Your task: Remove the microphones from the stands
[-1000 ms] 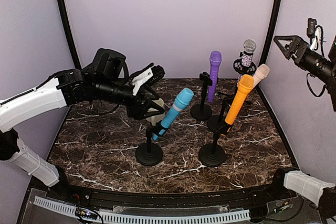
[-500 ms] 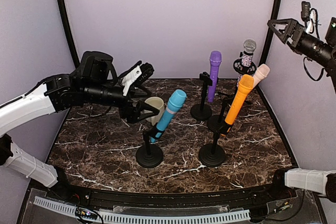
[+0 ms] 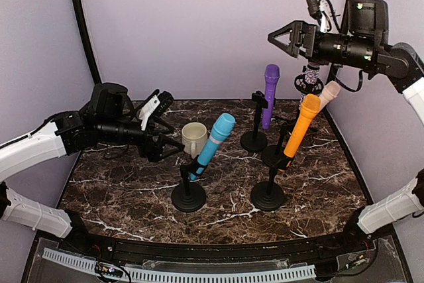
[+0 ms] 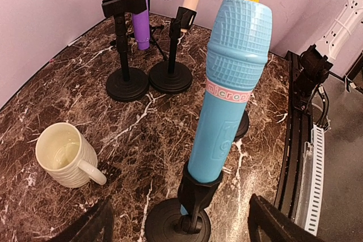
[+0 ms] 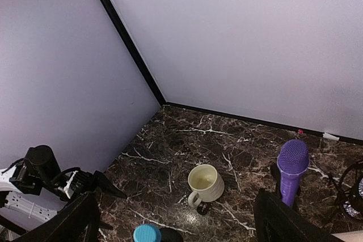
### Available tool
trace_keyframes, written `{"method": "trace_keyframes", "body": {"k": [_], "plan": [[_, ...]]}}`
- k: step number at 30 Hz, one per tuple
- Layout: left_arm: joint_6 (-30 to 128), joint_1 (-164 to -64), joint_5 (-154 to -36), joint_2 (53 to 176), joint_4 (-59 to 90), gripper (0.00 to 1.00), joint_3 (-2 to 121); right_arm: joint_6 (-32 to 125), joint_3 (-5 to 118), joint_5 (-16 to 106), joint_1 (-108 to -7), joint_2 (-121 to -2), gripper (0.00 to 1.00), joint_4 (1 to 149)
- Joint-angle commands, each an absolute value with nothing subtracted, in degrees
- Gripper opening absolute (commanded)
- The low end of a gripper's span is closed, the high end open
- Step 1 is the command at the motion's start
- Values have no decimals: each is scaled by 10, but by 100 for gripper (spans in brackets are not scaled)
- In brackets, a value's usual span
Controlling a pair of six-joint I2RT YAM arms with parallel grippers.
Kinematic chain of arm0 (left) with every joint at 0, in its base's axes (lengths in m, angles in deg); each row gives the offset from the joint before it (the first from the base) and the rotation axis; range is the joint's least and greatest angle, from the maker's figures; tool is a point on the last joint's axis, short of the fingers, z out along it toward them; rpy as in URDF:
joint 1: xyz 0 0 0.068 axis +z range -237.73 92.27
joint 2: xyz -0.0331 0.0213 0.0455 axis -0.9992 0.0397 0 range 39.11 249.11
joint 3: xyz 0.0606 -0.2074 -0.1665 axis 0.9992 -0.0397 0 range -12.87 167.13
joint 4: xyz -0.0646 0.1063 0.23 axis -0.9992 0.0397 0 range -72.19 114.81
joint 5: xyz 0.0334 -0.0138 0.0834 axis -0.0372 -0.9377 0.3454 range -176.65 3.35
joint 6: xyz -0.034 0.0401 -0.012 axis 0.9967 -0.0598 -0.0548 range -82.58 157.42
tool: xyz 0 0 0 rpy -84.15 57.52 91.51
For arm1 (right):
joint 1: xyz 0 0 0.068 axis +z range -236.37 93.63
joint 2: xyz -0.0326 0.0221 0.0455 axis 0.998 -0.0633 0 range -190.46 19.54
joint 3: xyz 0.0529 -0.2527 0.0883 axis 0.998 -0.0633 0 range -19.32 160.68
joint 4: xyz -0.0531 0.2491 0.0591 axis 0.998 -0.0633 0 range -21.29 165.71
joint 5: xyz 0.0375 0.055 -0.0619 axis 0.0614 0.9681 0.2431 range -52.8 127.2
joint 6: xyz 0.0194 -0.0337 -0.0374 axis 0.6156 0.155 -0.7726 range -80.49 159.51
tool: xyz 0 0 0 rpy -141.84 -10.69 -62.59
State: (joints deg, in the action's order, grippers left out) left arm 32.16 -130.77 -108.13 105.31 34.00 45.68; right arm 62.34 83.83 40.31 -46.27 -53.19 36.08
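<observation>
We find the left gripper (image 3: 167, 126), jaws spread and empty, the nearer: the blue microphone (image 3: 212, 144) stands just to its right, its long axis tilting up and rightward from its stand (image 3: 189, 194).

Soft, even light, faint shadows, sharp views, slight sheen on the marble tabletop (image 5: 170, 140).

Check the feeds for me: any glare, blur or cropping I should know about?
Top view: evenly lit and sharp. Left wrist: blue microphone crisp, purple microphone cropped by the top edge. Right wrist: sharp, with a sheen on the table by the mug.
</observation>
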Motion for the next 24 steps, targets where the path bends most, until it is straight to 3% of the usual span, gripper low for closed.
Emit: {"method": "trace_keyframes", "body": {"k": [1,6,16,24], "plan": [[311,-1299,-1085,1045,282,84,440,638,888,251,-357,-582,95,316],[303,-1298,-1085,1042,234,84,413,699,840,194,-282,-617,95,349],[294,-1299,-1092,1042,200,85,329,833,633,215,-237,-606,95,493],[338,-1299,-1101,1032,140,86,281,850,621,230,-220,-648,92,532]]}}
